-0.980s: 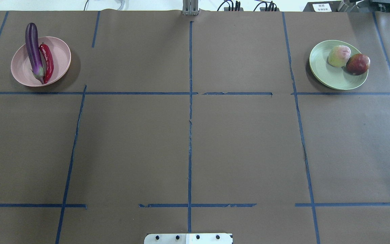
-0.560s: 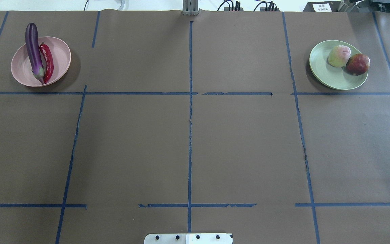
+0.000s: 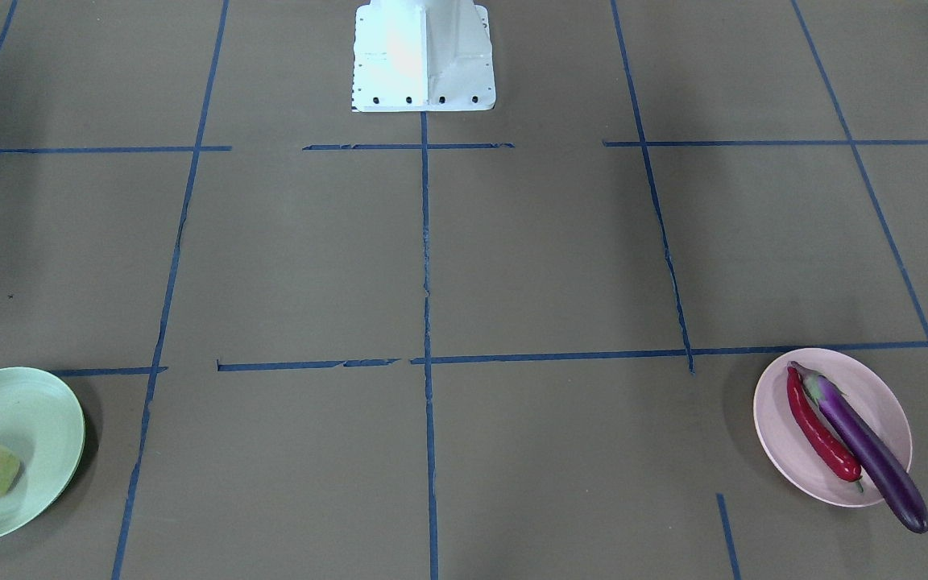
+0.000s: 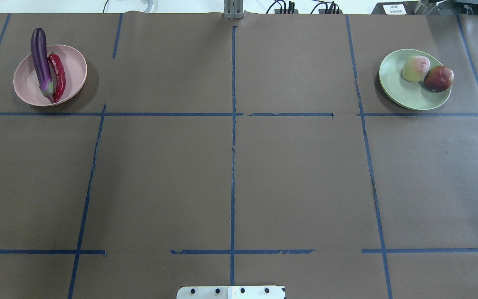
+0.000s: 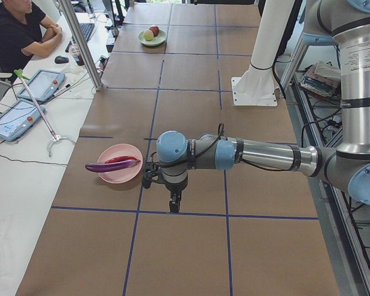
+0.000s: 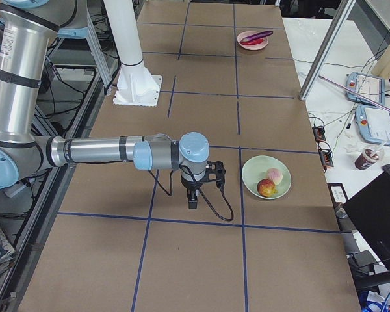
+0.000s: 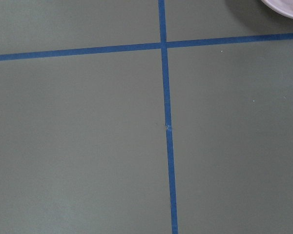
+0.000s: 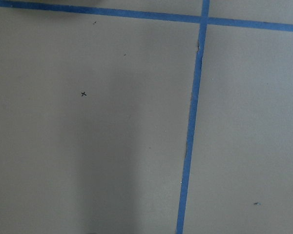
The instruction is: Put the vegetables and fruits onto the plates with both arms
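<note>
The purple eggplant (image 4: 41, 58) and the red chili pepper (image 4: 57, 77) lie side by side on the pale pink plate (image 4: 73, 66) at the far left; the eggplant's tip overhangs the rim. The pale green fruit (image 4: 415, 68) and the red-and-yellow fruit (image 4: 438, 78) sit on the pale green plate (image 4: 405, 97) at the far right. My left gripper (image 5: 174, 200) hangs above the table beside the pink plate (image 5: 117, 176). My right gripper (image 6: 193, 200) hangs beside the green plate (image 6: 255, 177). I cannot tell whether either is open or shut.
Brown paper with blue tape lines covers the table (image 4: 230, 174). The white base block (image 3: 424, 56) stands at the robot's side. A person, tablets and cables are on the side desk (image 5: 24, 92) beyond the far edge.
</note>
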You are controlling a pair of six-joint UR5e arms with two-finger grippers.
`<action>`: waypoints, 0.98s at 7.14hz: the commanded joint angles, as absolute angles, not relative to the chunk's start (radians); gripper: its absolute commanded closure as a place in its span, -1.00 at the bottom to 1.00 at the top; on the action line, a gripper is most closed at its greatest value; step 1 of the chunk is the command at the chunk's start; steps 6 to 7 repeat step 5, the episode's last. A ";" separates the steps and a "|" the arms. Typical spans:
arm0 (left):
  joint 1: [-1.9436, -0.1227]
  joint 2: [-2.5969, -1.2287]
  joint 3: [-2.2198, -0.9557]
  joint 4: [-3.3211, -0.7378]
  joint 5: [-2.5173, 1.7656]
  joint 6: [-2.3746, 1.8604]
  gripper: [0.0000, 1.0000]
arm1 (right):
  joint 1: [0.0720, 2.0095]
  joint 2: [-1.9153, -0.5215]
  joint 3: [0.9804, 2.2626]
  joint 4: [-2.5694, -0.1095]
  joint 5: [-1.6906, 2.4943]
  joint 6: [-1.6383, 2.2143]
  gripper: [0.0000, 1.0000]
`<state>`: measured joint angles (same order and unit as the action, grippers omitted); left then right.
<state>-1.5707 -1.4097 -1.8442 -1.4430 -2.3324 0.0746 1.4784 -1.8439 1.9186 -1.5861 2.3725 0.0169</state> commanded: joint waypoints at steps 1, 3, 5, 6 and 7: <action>-1.571 -1.407 -1.845 -1.442 -2.335 0.074 -1.00 | 1.477 -1.844 1.917 -1.586 2.372 0.017 -1.00; -1.569 -1.390 -1.850 -1.442 -2.333 0.074 -1.00 | 1.477 -1.844 1.916 -1.586 2.365 0.015 -1.00; -1.566 -1.394 -1.865 -1.442 -2.336 0.074 -1.00 | 1.479 -1.844 1.919 -1.586 2.365 0.015 -1.00; -1.566 -1.394 -1.865 -1.442 -2.336 0.074 -1.00 | 1.479 -1.844 1.919 -1.586 2.365 0.015 -1.00; -1.566 -1.394 -1.865 -1.442 -2.336 0.074 -1.00 | 1.479 -1.844 1.919 -1.586 2.365 0.015 -1.00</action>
